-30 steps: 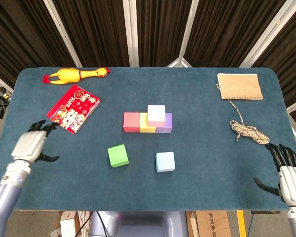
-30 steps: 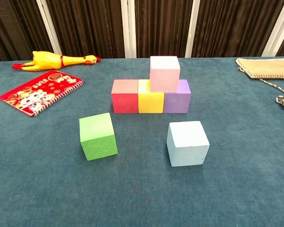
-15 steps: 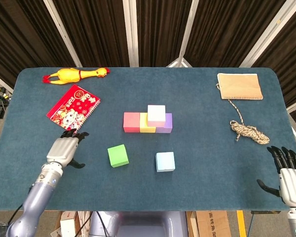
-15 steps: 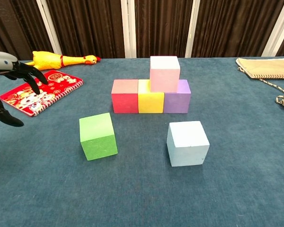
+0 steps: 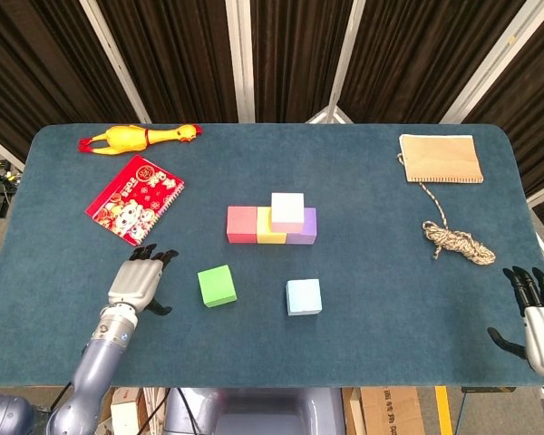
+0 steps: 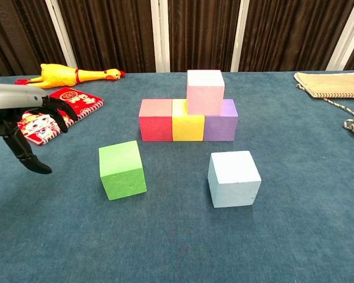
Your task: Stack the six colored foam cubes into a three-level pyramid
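While your two loose cubes sit nearest you on the desk, note how they lie: the green cube is turned slightly off square to the desk edge, and the light blue cube to its right sits nearly square; cubes have no long axis to speak of. Your left robot hand is just left of the green cube, apart from it, fingers spread and pointing away from you, thumb out to the side, holding nothing. Your right robot hand is at the near right corner of the desk, fingers spread and empty.

Beyond the loose cubes, the red cube, yellow cube and purple cube stand touching in a row running left to right, and the pink cube rests on top, over the yellow and purple ones.

Farther back lie the red notebook, the rubber chicken, the rope and the brown notebook.

Since a second ago your left robot hand has travelled from the desk's left edge toward the green cube, while your right one has drawn back slightly.
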You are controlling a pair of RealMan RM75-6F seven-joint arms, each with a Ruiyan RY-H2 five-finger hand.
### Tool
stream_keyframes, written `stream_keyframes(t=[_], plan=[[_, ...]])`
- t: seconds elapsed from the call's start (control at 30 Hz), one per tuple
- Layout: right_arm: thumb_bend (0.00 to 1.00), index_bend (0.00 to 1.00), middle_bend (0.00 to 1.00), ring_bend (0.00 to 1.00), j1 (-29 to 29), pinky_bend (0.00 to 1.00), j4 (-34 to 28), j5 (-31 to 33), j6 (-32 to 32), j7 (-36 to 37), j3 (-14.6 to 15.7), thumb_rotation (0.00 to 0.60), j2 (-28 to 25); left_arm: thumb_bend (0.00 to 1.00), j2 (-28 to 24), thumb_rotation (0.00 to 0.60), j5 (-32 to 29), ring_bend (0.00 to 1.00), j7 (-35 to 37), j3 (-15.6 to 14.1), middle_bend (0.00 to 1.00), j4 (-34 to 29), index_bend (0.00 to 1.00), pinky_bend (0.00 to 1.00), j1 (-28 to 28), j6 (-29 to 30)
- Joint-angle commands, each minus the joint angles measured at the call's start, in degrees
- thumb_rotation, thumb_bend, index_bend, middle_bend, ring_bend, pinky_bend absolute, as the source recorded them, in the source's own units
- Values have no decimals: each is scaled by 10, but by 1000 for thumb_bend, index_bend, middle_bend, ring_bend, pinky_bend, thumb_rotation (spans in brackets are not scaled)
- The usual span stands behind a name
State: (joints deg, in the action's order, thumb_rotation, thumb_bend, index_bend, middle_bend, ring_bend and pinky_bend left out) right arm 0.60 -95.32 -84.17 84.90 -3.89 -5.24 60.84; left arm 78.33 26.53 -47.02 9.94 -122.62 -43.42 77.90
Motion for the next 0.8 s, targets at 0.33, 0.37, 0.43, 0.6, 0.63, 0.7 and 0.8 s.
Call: stream_keyframes(t=[0.33, 0.37, 0.43, 0.6, 0.63, 0.7, 0.8], plan=[[192, 127, 138, 21, 6, 0, 1, 9, -12, 5, 3, 600, 2, 46, 80, 600, -51, 0, -18, 36, 218, 33, 162, 0, -41, 38], [192, 127, 138, 21, 6, 0, 1, 11, -12, 5, 3, 600, 2, 46, 85, 600, -54, 0, -21, 37, 218, 36, 162, 0, -43, 40], [192, 127, 138, 21, 6, 0, 0, 14, -13, 5, 3, 600, 1, 46, 97, 600, -64, 0, -26, 41, 218, 42, 162, 0, -50, 43], [192, 127, 138, 21, 6, 0, -1, 21, -14, 4, 2, 600, 2, 46, 116, 600, -82, 0, -35, 50, 219, 52, 159, 0, -63, 44], [192, 127, 138, 21, 6, 0, -1, 22, -14, 3, 2, 600, 2, 46, 118, 600, -85, 0, -38, 50, 218, 54, 157, 0, -65, 45], [192, 127, 138, 21, 7, 0, 0, 24, -14, 3, 2, 600, 3, 46, 124, 600, -98, 0, -45, 55, 217, 57, 156, 0, -71, 49], [192, 127, 138, 21, 7, 0, 0, 27, -15, 5, 1, 600, 3, 46, 130, 600, -102, 0, -50, 60, 216, 62, 152, 0, -77, 55]])
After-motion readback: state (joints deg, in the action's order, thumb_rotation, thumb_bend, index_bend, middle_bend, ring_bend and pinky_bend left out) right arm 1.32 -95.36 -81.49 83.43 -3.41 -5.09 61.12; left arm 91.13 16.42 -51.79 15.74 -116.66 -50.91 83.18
